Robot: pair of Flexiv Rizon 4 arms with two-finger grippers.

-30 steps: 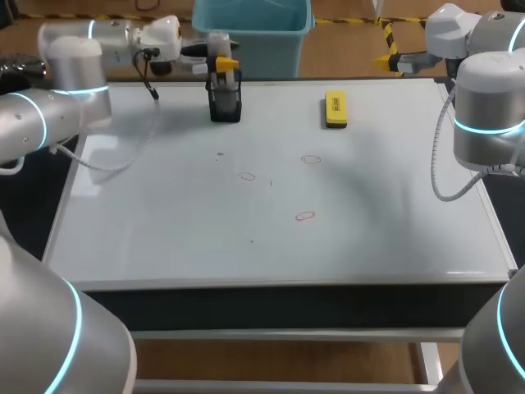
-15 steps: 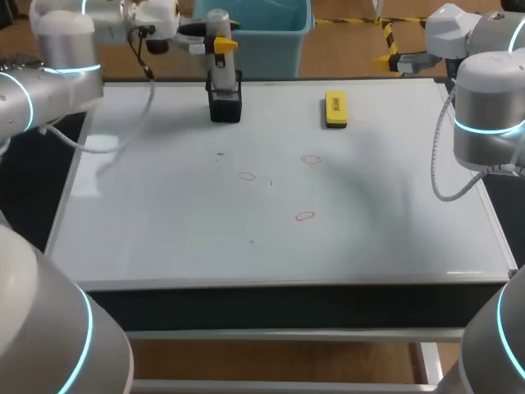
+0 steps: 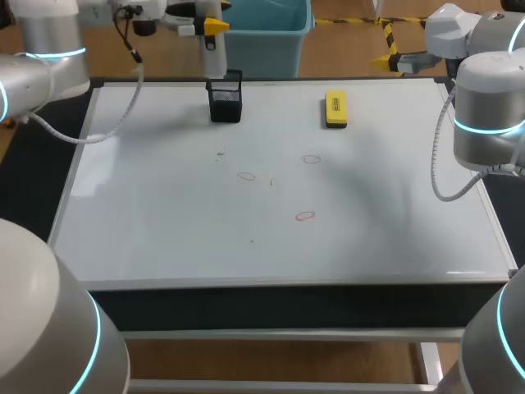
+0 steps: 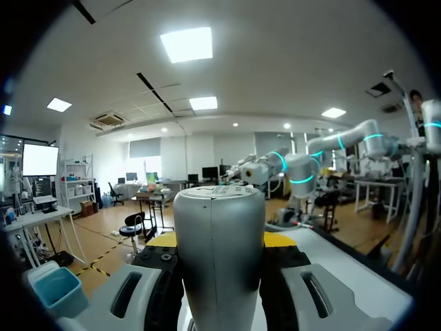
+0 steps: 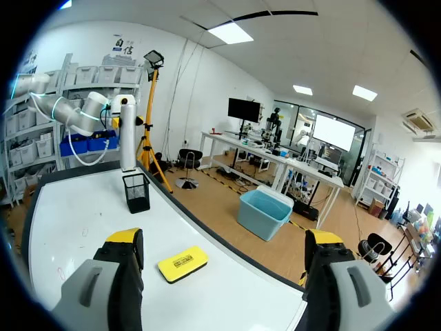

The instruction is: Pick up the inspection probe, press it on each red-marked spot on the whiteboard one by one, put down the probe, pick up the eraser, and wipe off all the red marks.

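Probe (image 3: 213, 51), a smooth grey cylinder, hangs upright straight above the holder (image 3: 225, 100), its lower end close over the rim. The left gripper (image 3: 212, 27) clamps it near its top, well above the holder. The holder is a small black mesh box standing on the glossy whiteboard (image 3: 164, 222). The eraser (image 3: 335, 108), a flat yellow block, lies well apart from the holder, on the right arm's side. Three thin red marks (image 3: 305, 217) (small faint ovals) sit nearer the robot than the holder.

The left wrist view alone shows the grip close up. The probe's flat-capped round end fills the space between the dark fingers (image 4: 279, 276), which press on it from both sides. The holder is hidden there.

In the right wrist view, the right gripper (image 5: 224, 241) has its jaws wide apart with nothing in them. The eraser lies ahead of it, between the gripper and the holder. This view shows the holder's open mesh from the side, with the probe upright over it.
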